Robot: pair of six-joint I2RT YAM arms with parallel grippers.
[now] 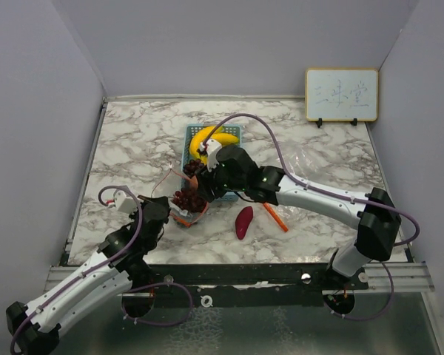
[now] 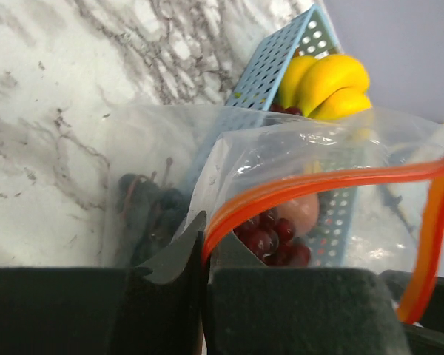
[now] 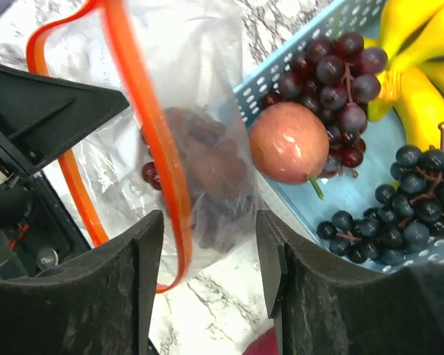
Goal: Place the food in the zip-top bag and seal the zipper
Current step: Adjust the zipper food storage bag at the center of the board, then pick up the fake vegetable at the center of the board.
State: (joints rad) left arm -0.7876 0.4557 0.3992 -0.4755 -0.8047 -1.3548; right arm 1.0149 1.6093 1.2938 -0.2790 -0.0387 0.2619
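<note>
— Why is the left gripper clamped so low?
— Its pads are pressed together on the rim of the zip-top bag, right at the orange zipper strip. I judge this props the mouth up, facing the blue mesh basket. One reddish grape cluster already lies inside the bag.
— And the right gripper?
— About half open, holding nothing. Its fingers straddle the bag's far lip, with the zipper strip running between them. It may be there to part the mouth or on its way to more food; I can't tell which.
— What's left outside?
— The banana bunch, the small red fruit, a purple-red grape cluster and a blue-black grape cluster sit in the basket, just beyond the mouth. The magenta vegetable lies on the marble table, near the bag and beside an orange carrot-like piece.
— Any room to work?
— It's tight at the bag. The basket wall is just beside the film, touching or not I can't say, and both grippers crowd the rim. The bananas look like a squeeze for that mouth. Bare marble shows left of the basket
</note>
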